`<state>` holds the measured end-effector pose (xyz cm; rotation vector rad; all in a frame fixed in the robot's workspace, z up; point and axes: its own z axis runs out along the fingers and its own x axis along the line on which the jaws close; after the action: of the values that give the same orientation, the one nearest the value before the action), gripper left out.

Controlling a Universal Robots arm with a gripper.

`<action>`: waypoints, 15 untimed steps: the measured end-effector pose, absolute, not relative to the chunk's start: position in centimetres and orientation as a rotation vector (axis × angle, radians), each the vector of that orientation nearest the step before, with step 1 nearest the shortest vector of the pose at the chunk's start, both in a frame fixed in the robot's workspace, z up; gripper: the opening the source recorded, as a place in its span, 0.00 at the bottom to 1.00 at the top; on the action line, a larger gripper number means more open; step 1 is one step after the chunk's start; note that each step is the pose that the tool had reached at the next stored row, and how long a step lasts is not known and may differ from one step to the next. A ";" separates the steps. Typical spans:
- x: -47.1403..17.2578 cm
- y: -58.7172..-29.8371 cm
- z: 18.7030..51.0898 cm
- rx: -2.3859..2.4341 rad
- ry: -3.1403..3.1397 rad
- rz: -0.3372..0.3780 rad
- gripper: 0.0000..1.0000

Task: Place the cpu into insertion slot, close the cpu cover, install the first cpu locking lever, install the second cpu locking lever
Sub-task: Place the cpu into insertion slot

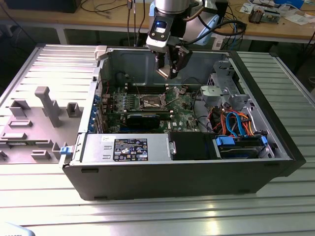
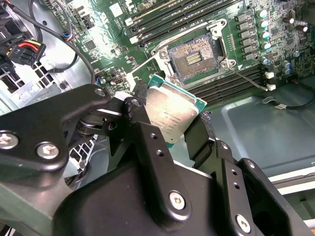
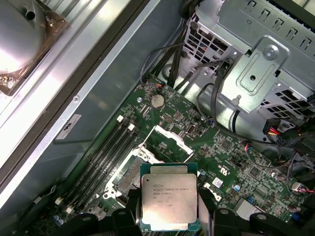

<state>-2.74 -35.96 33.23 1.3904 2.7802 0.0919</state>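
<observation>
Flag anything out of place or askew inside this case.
Nothing looks damaged or spilled. The cpu is out of its seat, gripped in the tool above the green board, while the insertion slot lies bare with the cpu cover swung open.

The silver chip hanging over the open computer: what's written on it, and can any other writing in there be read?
cpu, gripped by the tool: several lines of print on its metal top, too small to read surely.
Black label on the silvery box: print and marks, too small to read.
Green circuit board: white lettering, too small to read.
No text reads clearly.
</observation>
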 end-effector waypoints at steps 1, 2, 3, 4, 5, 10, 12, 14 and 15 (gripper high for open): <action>-2.7 -36.0 33.2 1.391 2.780 0.092 0.55; -2.7 -36.0 33.2 1.392 2.779 0.092 0.55; -2.7 -36.0 33.2 1.393 2.779 0.092 0.55; -2.7 -36.0 33.2 1.394 2.778 0.092 0.55; -2.7 -36.0 33.2 1.394 2.778 0.092 0.55; -2.7 -36.0 33.2 1.397 2.776 0.092 0.55; -2.7 -36.0 33.2 1.399 2.776 0.092 0.55; -2.7 -36.0 33.2 1.400 2.775 0.092 0.55; -2.7 -36.0 33.2 1.400 2.775 0.092 0.55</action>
<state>-2.74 -35.96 33.23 1.4004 2.7749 0.0917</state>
